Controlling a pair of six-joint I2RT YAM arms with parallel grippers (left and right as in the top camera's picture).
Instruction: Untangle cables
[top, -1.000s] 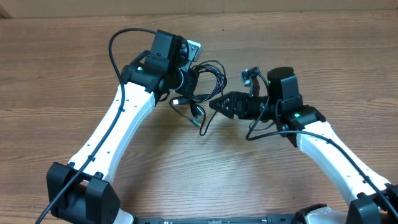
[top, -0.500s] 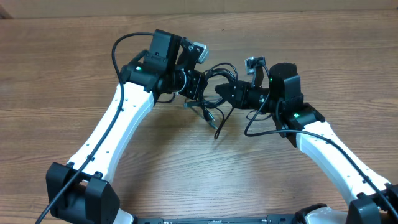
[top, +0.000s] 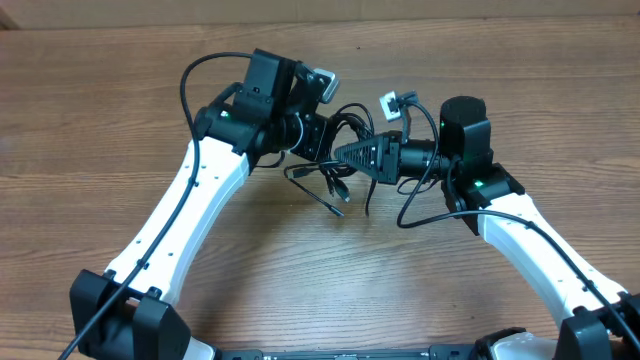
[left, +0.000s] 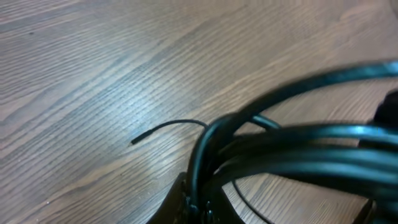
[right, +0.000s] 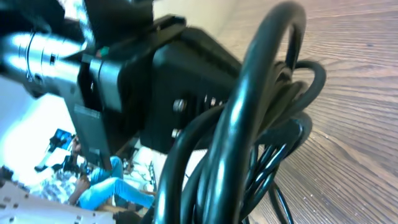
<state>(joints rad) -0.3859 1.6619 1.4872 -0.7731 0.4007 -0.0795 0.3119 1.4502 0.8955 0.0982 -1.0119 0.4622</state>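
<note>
- Cables (top: 349, 110): black cords bunched in one tangle over the middle of the desk (top: 120, 120), between the two claws.
- Loops rise at the far side of the tangle. Loose strands (top: 330, 198) trail from its near side toward the robot base, ending in the air above the wood.
- Left wrist view: the cables (left: 292, 155) run as thick parallel strands close across the lens. One thin strand end (left: 168, 127) curves out over the wood grain.
- Right wrist view: the cables (right: 249, 124) fill the frame as stacked arcs, blurred at this range.
- Left claw (top: 318, 138): at the left side of the tangle. In its wrist view the strands converge into the dark claw (left: 193, 208) at the bottom edge, so it is clamped on the cables.
- Right claw (top: 342, 155): fingers taper together to a point inside the tangle from the right. It is closed on the strands.
- The two claws are near each other, tips facing.
- The left arm's black wrist housing (right: 155, 81) shows just behind the cables in the right wrist view.
</note>
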